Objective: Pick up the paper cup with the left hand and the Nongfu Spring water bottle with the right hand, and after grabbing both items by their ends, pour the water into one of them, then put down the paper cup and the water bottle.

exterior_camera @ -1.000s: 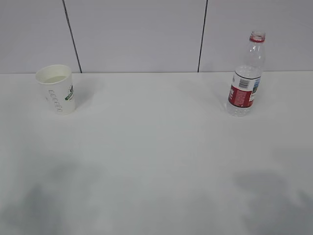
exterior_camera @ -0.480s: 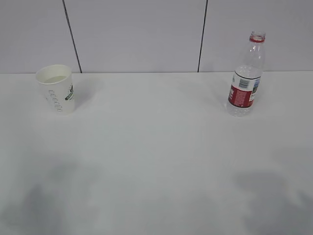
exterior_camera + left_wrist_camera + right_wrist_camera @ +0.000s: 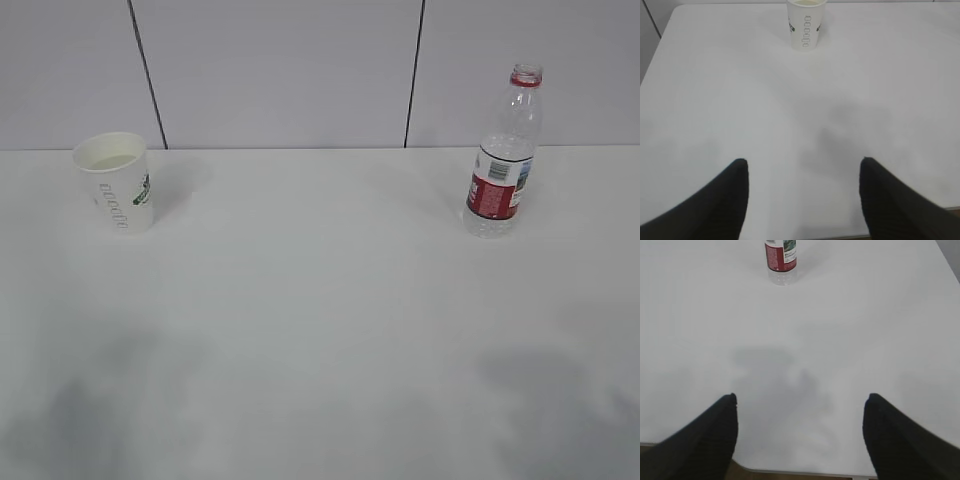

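- The paper cup [image 3: 116,183] is seen upright on the white surface [image 3: 320,330], close to its far edge and toward its far left corner; a pale interior is visible through its open mouth.
- The Nongfu Spring water bottle [image 3: 503,158] is set upright near the far edge toward the right, uncapped, well apart from the cup.
- Clear water [image 3: 490,225] can just be made out in the bottle's base below the label; its level cannot be told.
- Behind the far edge a light panelled wall [image 3: 280,70] with two dark seams is seen.
- The left claw [image 3: 804,192] is held open over the near edge, nothing between its fingers [image 3: 720,205]; the cup [image 3: 805,22] is seen well ahead of it with bare surface between.
- The right claw [image 3: 800,432] is likewise held open and empty at the near edge; the bottle [image 3: 781,261] stands well ahead, with no obstruction on the path.
- Soft grey shadows [image 3: 90,410] are cast on the near part of the surface.
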Motion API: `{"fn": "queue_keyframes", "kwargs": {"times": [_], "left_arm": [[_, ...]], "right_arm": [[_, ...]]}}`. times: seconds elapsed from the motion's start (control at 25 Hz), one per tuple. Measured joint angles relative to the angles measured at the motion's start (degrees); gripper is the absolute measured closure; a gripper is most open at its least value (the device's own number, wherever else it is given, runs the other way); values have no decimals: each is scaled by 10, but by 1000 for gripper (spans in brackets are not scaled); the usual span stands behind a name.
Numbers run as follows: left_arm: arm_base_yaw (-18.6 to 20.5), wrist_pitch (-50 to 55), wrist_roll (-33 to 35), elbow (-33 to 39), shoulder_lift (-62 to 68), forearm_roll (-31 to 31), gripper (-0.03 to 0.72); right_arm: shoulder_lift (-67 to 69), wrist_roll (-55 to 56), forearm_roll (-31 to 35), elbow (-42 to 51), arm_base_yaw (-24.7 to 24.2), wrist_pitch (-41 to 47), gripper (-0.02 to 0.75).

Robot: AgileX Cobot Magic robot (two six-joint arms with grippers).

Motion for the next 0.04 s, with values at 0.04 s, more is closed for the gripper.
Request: {"fn": "queue_keyframes", "kwargs": {"times": [0.04], "left_arm": [[0, 0, 0, 0, 0, 0, 170]], "right_arm": [[0, 0, 0, 0, 0, 0, 153]]}}
